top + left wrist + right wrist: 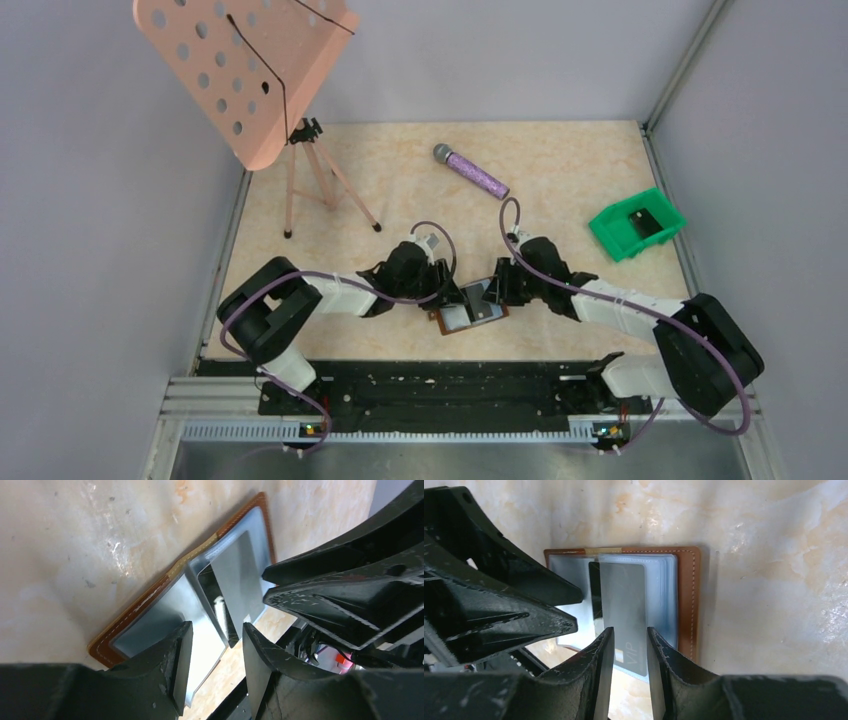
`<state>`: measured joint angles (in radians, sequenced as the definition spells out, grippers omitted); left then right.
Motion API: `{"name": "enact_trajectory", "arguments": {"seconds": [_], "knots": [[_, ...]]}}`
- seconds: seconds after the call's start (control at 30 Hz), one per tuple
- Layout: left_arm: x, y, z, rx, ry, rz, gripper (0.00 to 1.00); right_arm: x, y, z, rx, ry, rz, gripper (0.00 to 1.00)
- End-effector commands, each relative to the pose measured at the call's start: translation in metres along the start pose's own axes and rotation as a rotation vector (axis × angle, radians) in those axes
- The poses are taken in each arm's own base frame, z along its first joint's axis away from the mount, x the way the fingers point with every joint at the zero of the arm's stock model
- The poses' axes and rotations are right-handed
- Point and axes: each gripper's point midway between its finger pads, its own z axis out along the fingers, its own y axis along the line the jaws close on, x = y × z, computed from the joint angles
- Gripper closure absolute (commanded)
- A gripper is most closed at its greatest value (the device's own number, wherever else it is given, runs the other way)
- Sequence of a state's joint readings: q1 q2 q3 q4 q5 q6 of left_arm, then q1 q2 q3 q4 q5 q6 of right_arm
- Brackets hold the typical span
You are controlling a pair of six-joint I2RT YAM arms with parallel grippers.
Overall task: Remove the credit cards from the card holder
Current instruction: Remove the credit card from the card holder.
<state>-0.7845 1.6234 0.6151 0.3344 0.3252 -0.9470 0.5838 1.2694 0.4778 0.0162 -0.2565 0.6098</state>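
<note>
The brown leather card holder (470, 312) lies open on the table between my two grippers. Its grey-blue panels face up in the left wrist view (150, 627) and the right wrist view (686, 600). A grey card marked VIP (624, 600) sticks partly out of the right panel toward the left panel, and it also shows in the left wrist view (240, 577). The black strip beside it is the same card's uncovered part. My right gripper (630, 635) is closing, its fingers straddling the VIP card's end. My left gripper (215, 637) is open over the left panel.
A purple microphone (470, 172) lies at the back centre. A green bin (636, 224) with a dark item inside stands at the right. A pink perforated music stand (250, 70) on a tripod stands at the back left. A black rail runs along the near edge.
</note>
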Motion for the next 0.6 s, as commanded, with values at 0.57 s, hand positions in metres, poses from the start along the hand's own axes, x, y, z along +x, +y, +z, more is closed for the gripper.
{"name": "enact_trajectory", "arguments": {"seconds": [0.57], "knots": [[0.001, -0.002, 0.007, 0.073, -0.029, 0.028, 0.52, 0.024, -0.016, 0.007, -0.018, 0.001, 0.080, 0.74]]}}
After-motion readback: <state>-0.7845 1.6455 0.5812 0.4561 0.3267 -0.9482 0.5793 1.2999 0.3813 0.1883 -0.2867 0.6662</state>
